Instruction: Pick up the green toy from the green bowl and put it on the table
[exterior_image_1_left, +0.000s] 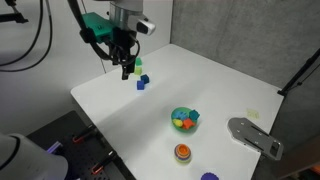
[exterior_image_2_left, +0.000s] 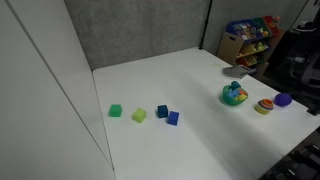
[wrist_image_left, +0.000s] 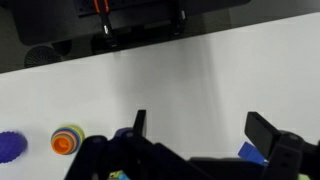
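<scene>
Sitting beside blue cube (exterior_image_2_left: 173, 118), tiny dark navy blue toy (exterior_image_2_left: 162, 111).

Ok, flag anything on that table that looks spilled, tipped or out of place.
Nothing stands out. The bowl sits upright with toys inside, the stack of nesting cups stands near it, and four small blocks lie in a loose row on the table. No spill or damage shows.

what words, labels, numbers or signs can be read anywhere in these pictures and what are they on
None: no text can be read in any view.
The green bowl, the blue cube and the white table show no print.
The coloured shelf bins in an exterior view: any labels are too small and blurred to read.
</scene>
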